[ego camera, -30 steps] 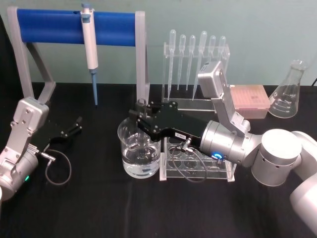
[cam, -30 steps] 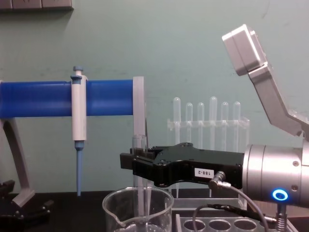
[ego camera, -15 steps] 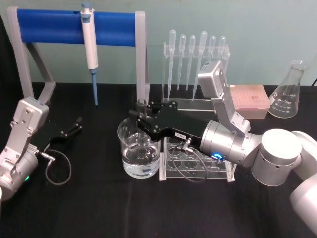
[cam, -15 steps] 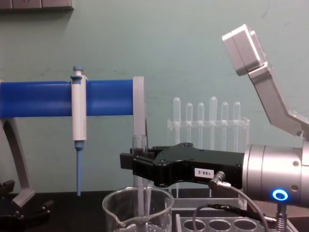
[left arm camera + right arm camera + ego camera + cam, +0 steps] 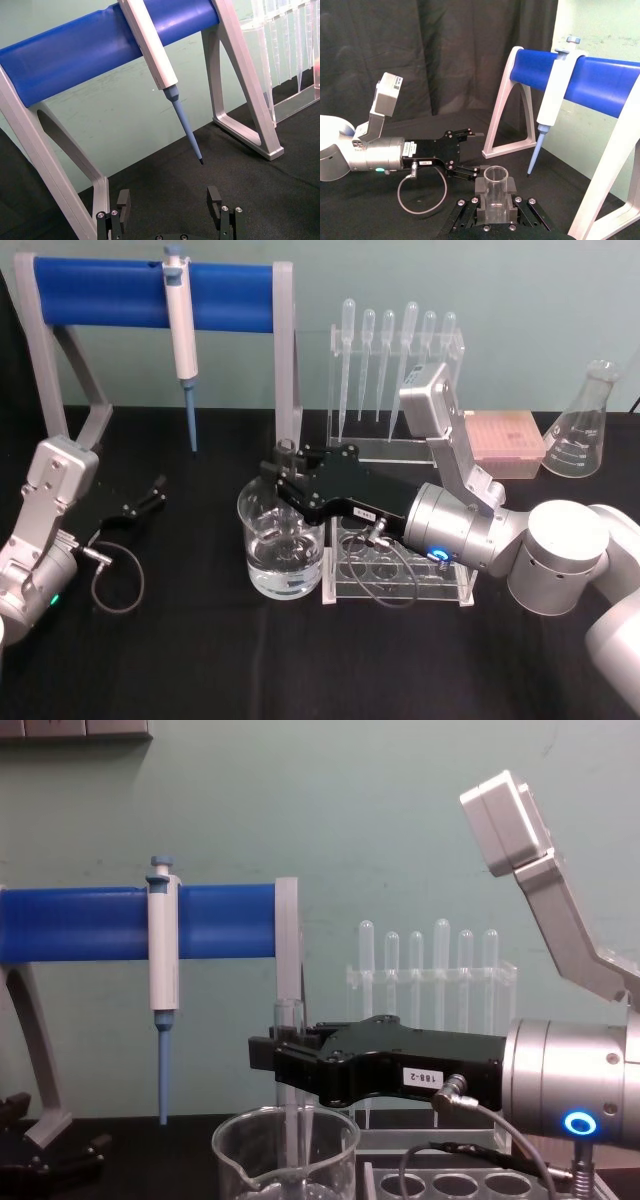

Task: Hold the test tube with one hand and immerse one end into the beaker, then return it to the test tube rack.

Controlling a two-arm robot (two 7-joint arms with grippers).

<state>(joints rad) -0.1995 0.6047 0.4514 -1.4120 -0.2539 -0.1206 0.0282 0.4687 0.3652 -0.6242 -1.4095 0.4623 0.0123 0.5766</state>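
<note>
The test tube (image 5: 288,1018) stands upright with my right gripper (image 5: 272,1056) shut on its upper part. Its lower end reaches down inside the beaker (image 5: 235,1145). In the head view the tube's mouth (image 5: 287,449) shows just above the black right gripper (image 5: 284,478), over the beaker (image 5: 252,545), which holds clear liquid. The right wrist view looks down on the tube's rim (image 5: 496,175) clamped between the fingers (image 5: 481,186). My left gripper (image 5: 150,495) rests open on the table at the left, with its fingers (image 5: 123,202) spread apart and nothing between them.
A blue-barred stand (image 5: 110,290) carries a white-and-blue micropipette (image 5: 182,330) at the back left. Behind the beaker is a rack of plastic pipettes (image 5: 395,335). A clear tube rack (image 5: 440,585) lies under the right arm. A flask (image 5: 580,425) and a pink box (image 5: 505,440) stand at the back right.
</note>
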